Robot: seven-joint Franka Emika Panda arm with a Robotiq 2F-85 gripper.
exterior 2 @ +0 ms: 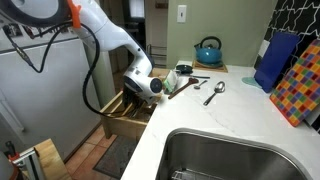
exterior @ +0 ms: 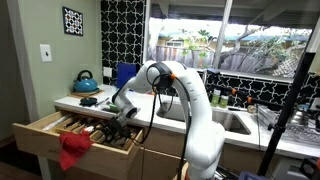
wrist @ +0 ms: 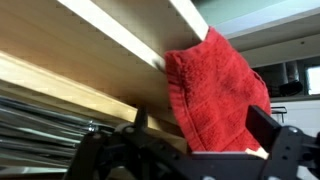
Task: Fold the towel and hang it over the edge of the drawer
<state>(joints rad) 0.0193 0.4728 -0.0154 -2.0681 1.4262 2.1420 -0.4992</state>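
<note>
Towel [exterior: 73,148] is already draped over the drawer [exterior: 35,136] edge, but not done yet. Gripper [wrist: 195,140] is spread wide, nothing gripped; it's moving in to grasp the towel.

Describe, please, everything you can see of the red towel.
The red towel is a soft, fuzzy cloth, terry by the look of it, with a stitched hem along one side. It is bunched and creased rather than neatly flat. It hangs over the front edge of the open wooden drawer, with most of it draped down the outside of the front panel, resting on that edge.
</note>
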